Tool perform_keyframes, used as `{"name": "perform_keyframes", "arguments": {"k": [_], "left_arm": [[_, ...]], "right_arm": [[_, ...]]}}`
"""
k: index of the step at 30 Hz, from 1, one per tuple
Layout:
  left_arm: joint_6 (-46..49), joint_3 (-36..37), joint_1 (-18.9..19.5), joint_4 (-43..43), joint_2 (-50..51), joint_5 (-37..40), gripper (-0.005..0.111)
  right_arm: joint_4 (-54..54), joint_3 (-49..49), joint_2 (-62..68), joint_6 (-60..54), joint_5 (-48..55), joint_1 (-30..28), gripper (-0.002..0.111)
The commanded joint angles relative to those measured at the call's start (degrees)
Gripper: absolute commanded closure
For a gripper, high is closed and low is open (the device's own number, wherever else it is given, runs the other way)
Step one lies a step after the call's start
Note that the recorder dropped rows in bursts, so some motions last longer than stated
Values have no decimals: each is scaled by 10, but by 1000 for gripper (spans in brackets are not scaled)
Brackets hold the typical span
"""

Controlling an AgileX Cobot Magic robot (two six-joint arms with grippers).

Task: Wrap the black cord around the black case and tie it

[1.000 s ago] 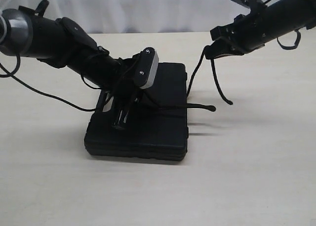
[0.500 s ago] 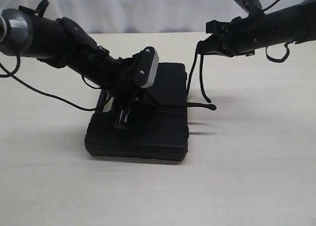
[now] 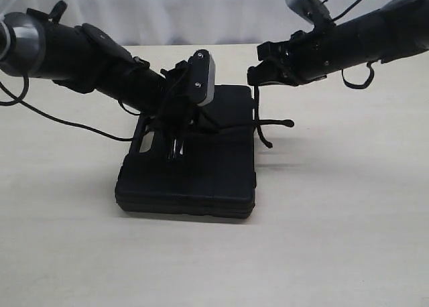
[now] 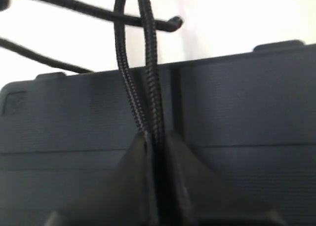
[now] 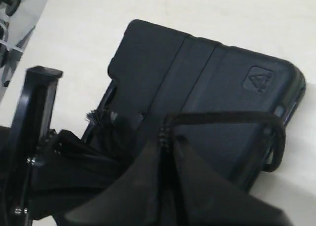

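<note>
We've got the left hand [image 4: 154, 139] pinched shut on two strands of the black cord [image 4: 148, 63] right over the ribbed lid of the black case [image 3: 201, 176], which lies flat on the pale tabletop [image 3: 335, 226]; that grip looks meant to pin the wrap down while the other end is worked. Our right hand [image 5: 165, 137] is clamped on the cord too, raised by the case's far right corner, so the line climbs off that edge. The cord is thin, braided and limp, one knobbed tip poking out sideways; the case is hard matte plastic with rounded corners.
</note>
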Motion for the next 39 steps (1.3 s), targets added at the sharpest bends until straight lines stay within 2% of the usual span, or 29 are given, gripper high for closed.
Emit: {"name": "perform_keyframes", "arguments": {"k": [1, 5, 10, 12, 16, 19, 24, 29, 33, 37, 39], "left_arm": [[17, 2, -1, -25, -5, -31, 107], [17, 2, -1, -94, -5, -98, 107], [17, 2, -1, -95, -5, -83, 107], [17, 2, -1, -95, -5, -83, 107], [17, 2, -1, -95, -5, -83, 107], [17, 2, -1, -95, -5, -83, 107], [17, 2, -1, -95, -5, -83, 107], [17, 2, -1, -95, -5, -83, 107], [17, 2, -1, -95, -5, -83, 107], [17, 2, -1, -95, -5, -83, 107], [17, 2, -1, -95, -5, -83, 107]], "right_arm": [[-44, 2, -1, 20, -5, 0, 104], [-80, 2, -1, 22, 22, 0, 104], [-103, 2, -1, 22, 34, 0, 102], [-103, 2, -1, 22, 38, 0, 93], [-103, 2, -1, 22, 42, 0, 67], [-103, 2, -1, 11, 51, 0, 55], [-143, 1, -22, 11, 55, 0, 55], [-259, 1, -67, 53, 28, 0, 55], [-354, 1, -90, 117, 49, 0, 55], [-370, 8, -91, 86, 123, 5, 55], [-408, 37, -95, 61, 110, 29, 55]]}}
